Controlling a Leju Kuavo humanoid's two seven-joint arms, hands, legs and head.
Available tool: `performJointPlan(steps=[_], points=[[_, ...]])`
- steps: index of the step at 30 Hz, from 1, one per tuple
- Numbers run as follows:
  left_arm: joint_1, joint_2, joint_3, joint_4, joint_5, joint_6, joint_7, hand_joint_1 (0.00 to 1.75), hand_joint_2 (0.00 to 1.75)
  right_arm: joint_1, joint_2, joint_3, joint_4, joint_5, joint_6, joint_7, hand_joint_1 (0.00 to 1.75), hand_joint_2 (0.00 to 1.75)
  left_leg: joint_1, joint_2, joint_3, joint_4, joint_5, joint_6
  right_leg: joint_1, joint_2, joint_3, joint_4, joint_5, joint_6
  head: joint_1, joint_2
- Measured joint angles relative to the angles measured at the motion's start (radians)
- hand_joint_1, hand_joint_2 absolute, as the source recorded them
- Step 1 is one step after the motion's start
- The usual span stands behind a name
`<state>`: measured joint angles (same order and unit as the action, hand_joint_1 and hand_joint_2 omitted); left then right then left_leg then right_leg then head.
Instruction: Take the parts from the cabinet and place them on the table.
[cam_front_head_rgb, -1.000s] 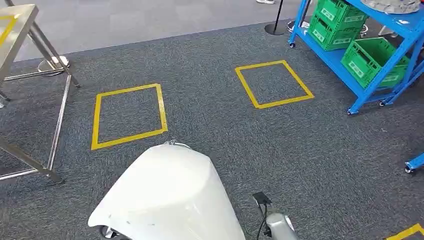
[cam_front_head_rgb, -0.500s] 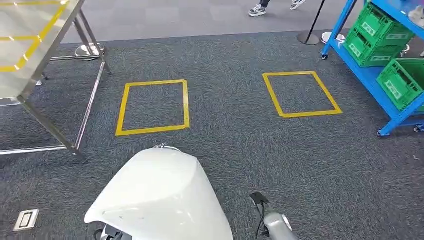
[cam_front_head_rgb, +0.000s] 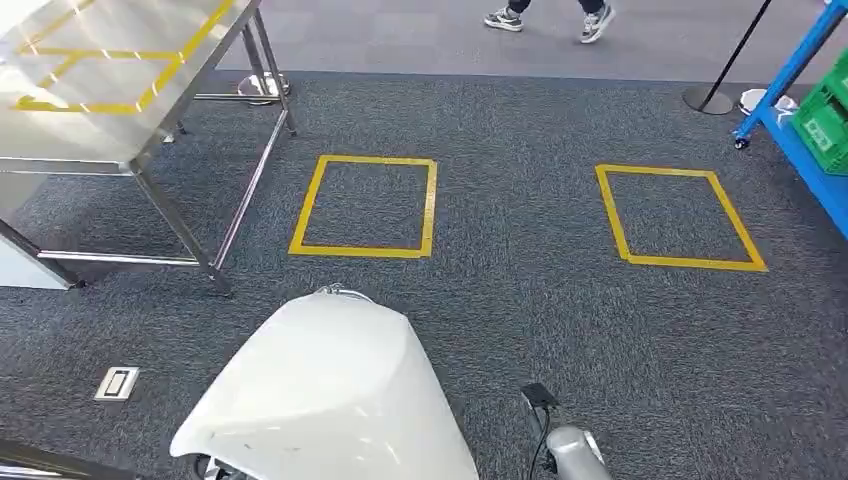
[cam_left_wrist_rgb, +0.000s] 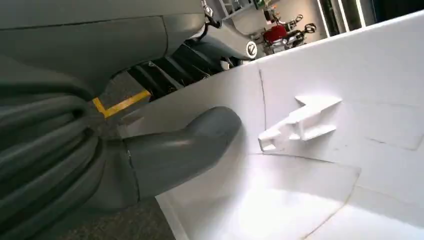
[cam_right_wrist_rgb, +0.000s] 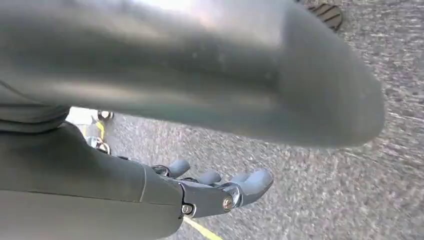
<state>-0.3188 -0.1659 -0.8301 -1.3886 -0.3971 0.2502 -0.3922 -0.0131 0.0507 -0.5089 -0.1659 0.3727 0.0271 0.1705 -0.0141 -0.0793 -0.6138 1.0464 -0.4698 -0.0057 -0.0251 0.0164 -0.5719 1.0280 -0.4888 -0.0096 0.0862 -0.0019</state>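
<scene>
The left robot hand (cam_left_wrist_rgb: 175, 155) clamped the large white moulded plastic shell part (cam_front_head_rgb: 330, 400) for carrying toward the steel surface (cam_front_head_rgb: 120, 150); the right robot hand (cam_right_wrist_rgb: 220, 192) hung with fingers apart, holding nothing.

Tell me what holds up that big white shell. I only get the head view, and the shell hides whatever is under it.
Observer: The left hand grips the white shell. Its thumb lies against the inner wall, beside a small moulded clip.
Operator: And the other hand?
Observer: The right hand holds nothing. Its fingers are stretched out above the grey carpet.
</scene>
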Motion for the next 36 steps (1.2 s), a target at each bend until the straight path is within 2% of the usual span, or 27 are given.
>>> performJointPlan(steps=[1, 2, 4, 5, 6, 8, 9, 10, 14, 15, 16, 17, 19, 20, 21, 22, 23, 24, 25, 27, 29, 30, 31, 32, 34, 35, 36], points=[[-0.006, 0.0, 0.001, 0.0, 0.0, 0.002, 0.003, 1.75, 1.75, 0.001, 0.0, 0.0, 0.0, 0.005, 0.0, 0.0, 0.0, 0.0, 0.001, 0.039, -0.021, 0.046, -0.034, -0.004, 0.002, -0.009, 0.001, 0.0, -0.002, -0.007, -0.01, 0.0], [-0.01, 0.0, 0.001, 0.0, 0.0, 0.004, 0.003, 1.75, 1.75, 0.003, -0.001, 0.0, 0.0, 0.007, 0.0, 0.0, 0.0, 0.0, 0.003, 0.059, -0.056, 0.118, -0.076, -0.008, 0.003, -0.021, 0.001, 0.0, -0.003, -0.009, -0.01, 0.0], [-0.009, 0.002, 0.004, 0.0, 0.0, 0.01, 0.009, 1.75, 1.75, 0.007, -0.002, -0.001, 0.0, 0.011, 0.003, 0.0, 0.0, 0.0, 0.009, 0.068, -0.132, 0.271, -0.138, -0.015, 0.005, -0.05, 0.001, 0.001, -0.005, -0.011, -0.01, 0.0], [-0.009, 0.005, 0.006, 0.001, 0.0, 0.011, 0.012, 1.75, 1.75, 0.007, -0.002, -0.001, 0.0, 0.014, 0.005, 0.0, 0.0, 0.0, 0.012, 0.068, -0.144, 0.294, -0.136, -0.017, 0.005, -0.063, 0.001, 0.001, -0.006, -0.01, -0.01, 0.0], [-0.009, 0.006, 0.006, 0.001, 0.0, 0.012, 0.015, 1.75, 1.75, 0.007, -0.002, -0.001, 0.0, 0.016, 0.005, 0.0, 0.0, 0.0, 0.013, 0.07, -0.129, 0.266, -0.11, -0.018, 0.004, -0.075, 0.003, 0.001, -0.008, -0.01, -0.01, 0.0], [-0.009, 0.008, 0.006, 0.001, 0.0, 0.014, 0.019, 1.75, 1.75, 0.006, 0.0, -0.001, 0.0, 0.024, 0.006, 0.0, 0.0, 0.0, 0.014, 0.093, -0.039, 0.1, -0.028, -0.016, 0.004, -0.099, 0.009, 0.001, -0.012, -0.004, -0.011, 0.0], [-0.009, 0.008, 0.006, 0.0, 0.0, 0.018, 0.02, 1.75, 1.75, 0.006, 0.0, -0.001, 0.0, 0.027, 0.006, 0.0, 0.0, 0.0, 0.012, 0.131, 0.013, 0.007, 0.003, -0.012, 0.005, -0.108, 0.015, 0.001, -0.016, 0.0, -0.01, 0.0], [-0.008, 0.008, 0.007, 0.001, 0.0, 0.021, 0.021, 1.75, 1.75, 0.006, 0.0, -0.001, 0.0, 0.029, 0.006, 0.0, 0.0, 0.0, 0.005, 0.157, 0.026, -0.015, -0.005, -0.004, 0.012, -0.118, 0.018, 0.003, -0.021, 0.008, -0.009, 0.0], [0.002, 0.013, 0.013, 0.0, 0.0, 0.03, 0.022, 1.75, 1.75, -0.001, 0.0, -0.001, 0.0, 0.032, 0.006, 0.0, 0.0, 0.0, 0.0, 0.109, 0.02, -0.026, 0.0, 0.019, 0.005, -0.152, 0.034, -0.005, -0.026, 0.034, -0.01, 0.0], [0.004, 0.011, 0.015, -0.001, 0.0, 0.03, 0.022, 1.75, 1.75, -0.003, 0.0, 0.0, -0.001, 0.032, 0.006, 0.0, 0.0, 0.0, 0.009, 0.096, 0.035, -0.035, 0.007, 0.027, -0.002, -0.131, 0.034, 0.005, -0.034, 0.04, -0.006, 0.0], [0.001, 0.01, 0.016, -0.001, 0.0, 0.031, 0.021, 1.75, 1.75, -0.004, 0.002, 0.001, -0.001, 0.031, 0.007, 0.0, 0.0, 0.0, 0.011, 0.087, 0.036, -0.037, 0.01, 0.033, -0.003, -0.077, 0.019, 0.043, -0.063, 0.041, -0.007, 0.0], [0.001, 0.009, 0.016, -0.001, 0.0, 0.031, 0.021, 1.75, 1.75, -0.003, 0.002, 0.002, -0.001, 0.032, 0.007, 0.0, 0.0, 0.0, 0.012, 0.076, 0.035, -0.037, 0.01, 0.036, -0.003, -0.043, -0.014, 0.114, -0.101, 0.043, 0.0, 0.0], [0.008, 0.01, 0.016, 0.003, 0.0, 0.031, 0.022, 1.75, 1.75, 0.004, 0.001, 0.002, -0.001, 0.032, 0.006, 0.0, 0.0, 0.0, 0.01, 0.048, 0.034, -0.036, 0.009, 0.039, -0.001, -0.024, -0.093, 0.266, -0.16, 0.045, 0.003, 0.0], [0.012, 0.011, 0.016, 0.004, 0.0, 0.031, 0.022, 1.75, 1.75, 0.006, 0.001, 0.002, -0.001, 0.034, 0.006, 0.0, 0.0, 0.0, 0.01, 0.033, 0.033, -0.034, 0.009, 0.039, 0.0, -0.023, -0.119, 0.303, -0.161, 0.045, 0.003, 0.0], [0.017, 0.013, 0.016, 0.005, 0.0, 0.031, 0.023, 1.75, 1.75, 0.007, 0.002, 0.002, -0.001, 0.035, 0.006, 0.0, 0.0, 0.0, 0.01, 0.018, 0.034, -0.032, 0.008, 0.039, 0.001, -0.023, -0.117, 0.284, -0.135, 0.043, 0.003, 0.0], [0.021, 0.013, 0.016, 0.005, -0.002, 0.032, 0.024, 1.75, 1.75, 0.008, 0.002, 0.002, -0.001, 0.035, 0.006, 0.0, 0.0, 0.0, 0.01, 0.004, 0.035, -0.03, 0.007, 0.037, 0.0, -0.02, -0.094, 0.222, -0.089, 0.04, 0.003, 0.0], [0.024, 0.012, 0.016, 0.005, -0.005, 0.033, 0.024, 1.75, 1.75, 0.007, 0.002, 0.002, -0.001, 0.036, 0.006, 0.0, 0.0, 0.0, 0.011, -0.01, 0.035, -0.027, 0.006, 0.035, 0.0, -0.012, -0.056, 0.134, -0.04, 0.038, 0.003, 0.0], [0.024, 0.013, 0.016, 0.005, -0.01, 0.033, 0.026, 1.75, 1.75, 0.007, 0.002, 0.002, -0.001, 0.037, 0.006, 0.0, 0.0, 0.0, 0.012, -0.022, 0.035, -0.022, 0.004, 0.032, -0.002, 0.014, -0.014, 0.041, 0.003, 0.035, 0.003, 0.0], [0.024, 0.012, 0.016, 0.005, -0.015, 0.033, 0.028, 1.75, 1.75, 0.007, 0.002, 0.002, 0.0, 0.037, 0.006, 0.0, 0.0, 0.0, 0.009, -0.031, 0.031, -0.019, 0.002, 0.024, -0.002, 0.052, -0.001, 0.011, -0.016, 0.034, 0.003, 0.0], [0.024, 0.012, 0.016, 0.004, -0.019, 0.033, 0.033, 1.75, 1.75, 0.007, 0.004, 0.002, 0.0, 0.037, 0.006, 0.0, 0.0, 0.0, 0.011, -0.049, 0.024, -0.02, 0.004, 0.01, 0.004, 0.033, -0.001, 0.006, -0.01, 0.029, 0.003, 0.0], [0.024, 0.013, 0.016, 0.004, -0.019, 0.029, 0.04, 1.75, 1.75, 0.005, 0.007, 0.002, 0.0, 0.035, 0.005, 0.001, 0.0, 0.0, 0.013, -0.066, 0.017, -0.028, 0.009, -0.004, 0.003, 0.017, 0.007, 0.0, -0.005, 0.016, 0.002, 0.0], [0.024, 0.013, 0.016, 0.004, -0.019, 0.027, 0.042, 1.75, 1.75, 0.002, 0.012, 0.002, 0.0, 0.033, 0.005, 0.001, 0.0, 0.0, 0.012, -0.05, 0.019, -0.022, 0.003, -0.007, -0.004, 0.003, 0.009, -0.007, 0.0, 0.008, 0.003, 0.0], [0.021, 0.014, 0.016, 0.003, -0.019, 0.026, 0.042, 1.75, 1.75, 0.001, 0.012, 0.002, 0.0, 0.031, 0.004, 0.0, 0.0, 0.0, 0.006, 0.007, 0.004, 0.012, -0.021, -0.009, -0.003, -0.003, 0.01, -0.009, 0.0, -0.001, -0.002, 0.0], [0.02, 0.014, 0.016, 0.003, -0.019, 0.025, 0.042, 1.75, 1.75, 0.003, 0.012, 0.002, 0.0, 0.031, 0.004, 0.0, 0.0, 0.0, 0.006, 0.042, -0.027, 0.074, -0.059, -0.013, -0.001, -0.015, 0.011, -0.009, -0.001, -0.005, -0.007, 0.0], [0.021, 0.015, 0.016, 0.002, -0.019, 0.024, 0.042, 1.75, 1.75, 0.009, 0.013, 0.001, 0.0, 0.029, 0.004, 0.0, 0.0, 0.0, 0.011, 0.066, -0.114, 0.245, -0.133, -0.019, 0.002, -0.043, 0.011, -0.009, -0.004, -0.009, -0.006, 0.0], [0.023, 0.017, 0.016, 0.002, -0.019, 0.024, 0.043, 1.75, 1.75, 0.009, 0.013, 0.001, 0.0, 0.029, 0.004, 0.0, 0.0, 0.0, 0.012, 0.068, -0.141, 0.296, -0.141, -0.022, 0.002, -0.056, 0.011, -0.009, -0.005, -0.009, -0.006, 0.0], [0.023, 0.019, 0.016, 0.002, -0.019, 0.023, 0.043, 1.75, 1.75, 0.008, 0.013, 0.001, 0.0, 0.029, 0.004, 0.0, 0.0, 0.0, 0.014, 0.069, -0.141, 0.292, -0.126, -0.023, 0.002, -0.067, 0.012, -0.009, -0.006, -0.008, -0.006, 0.0]])
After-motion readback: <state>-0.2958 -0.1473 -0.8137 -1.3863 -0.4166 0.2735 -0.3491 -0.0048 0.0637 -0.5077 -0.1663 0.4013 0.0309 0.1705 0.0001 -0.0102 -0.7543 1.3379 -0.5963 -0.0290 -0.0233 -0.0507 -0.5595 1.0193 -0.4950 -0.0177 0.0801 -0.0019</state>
